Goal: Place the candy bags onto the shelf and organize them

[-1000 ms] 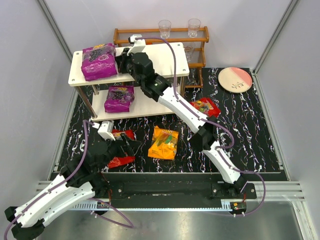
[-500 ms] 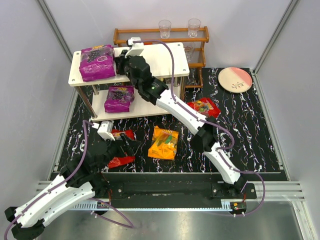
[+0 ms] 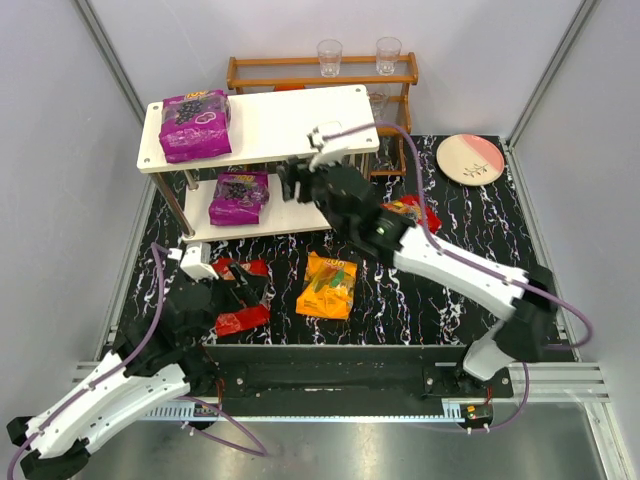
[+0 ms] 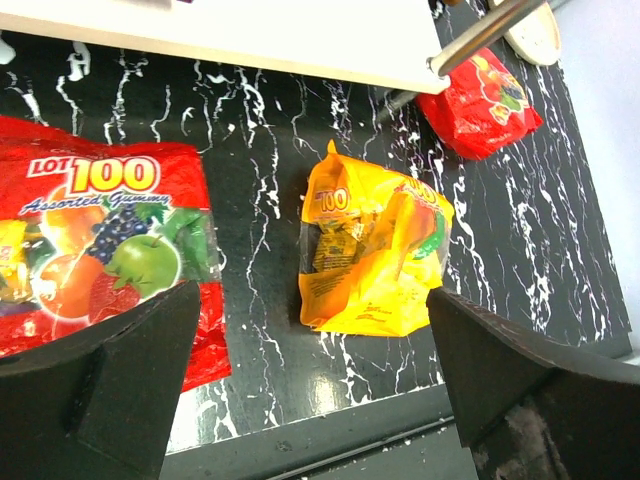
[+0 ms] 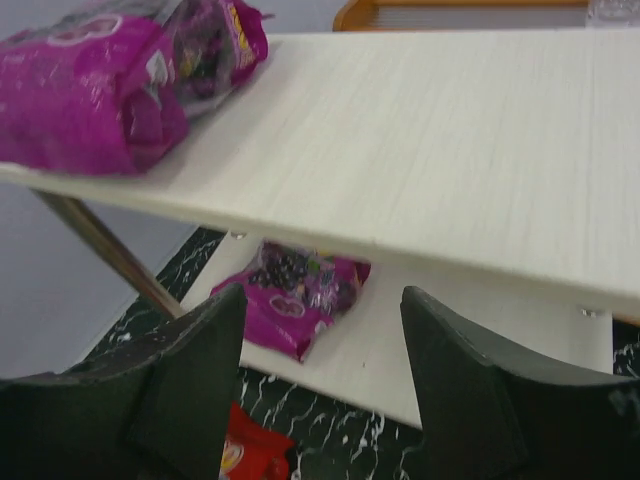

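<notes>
The white shelf (image 3: 300,115) holds one purple candy bag (image 3: 195,125) on the left of its top board and another (image 3: 238,196) on the lower board. On the black mat lie an orange bag (image 3: 328,285), a red bag (image 3: 240,305) at the left and a second red bag (image 3: 412,212) partly behind my right arm. My right gripper (image 3: 290,183) hangs open and empty in front of the shelf; its wrist view shows the top board (image 5: 450,130) and both purple bags (image 5: 90,90) (image 5: 295,290). My left gripper (image 3: 238,290) is open above the red bag (image 4: 90,240) and orange bag (image 4: 375,255).
A brown wooden rack (image 3: 320,75) with clear glasses (image 3: 329,55) stands behind the shelf. A pink and white plate (image 3: 469,158) lies at the back right of the mat. Grey walls close in both sides.
My right gripper has pulled back from the purple bag on the top board, swung right and forward, and opened. The left arm has shifted only slightly.
</notes>
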`<state>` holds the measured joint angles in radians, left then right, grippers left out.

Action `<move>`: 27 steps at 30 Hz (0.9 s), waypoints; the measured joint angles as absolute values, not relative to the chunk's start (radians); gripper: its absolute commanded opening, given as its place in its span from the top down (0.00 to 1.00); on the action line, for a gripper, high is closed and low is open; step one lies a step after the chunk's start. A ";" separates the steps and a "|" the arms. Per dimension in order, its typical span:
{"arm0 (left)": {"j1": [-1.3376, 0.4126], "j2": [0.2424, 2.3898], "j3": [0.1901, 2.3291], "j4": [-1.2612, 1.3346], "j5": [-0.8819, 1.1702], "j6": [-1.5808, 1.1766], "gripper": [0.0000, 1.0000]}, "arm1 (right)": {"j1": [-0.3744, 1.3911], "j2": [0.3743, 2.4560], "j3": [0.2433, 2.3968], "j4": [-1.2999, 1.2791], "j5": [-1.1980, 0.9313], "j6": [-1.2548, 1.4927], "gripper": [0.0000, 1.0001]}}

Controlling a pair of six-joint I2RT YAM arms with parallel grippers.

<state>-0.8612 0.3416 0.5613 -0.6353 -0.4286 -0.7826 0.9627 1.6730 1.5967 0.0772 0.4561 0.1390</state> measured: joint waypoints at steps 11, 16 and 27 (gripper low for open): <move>-0.860 0.229 0.647 -0.748 -0.550 -0.831 0.01 | 1.108 1.425 0.928 0.262 0.475 0.368 0.20; -0.859 0.211 0.726 -0.783 -0.589 -0.831 0.01 | 1.107 1.608 0.895 0.393 0.419 0.455 0.12; -0.859 0.173 0.741 -0.848 -0.603 -0.827 0.01 | 0.978 1.915 1.039 0.785 0.171 0.710 0.10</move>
<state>-0.8585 0.1734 0.7406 -0.8478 -0.6025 -0.8272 0.9783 1.9148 1.0393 0.7853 0.1711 0.7105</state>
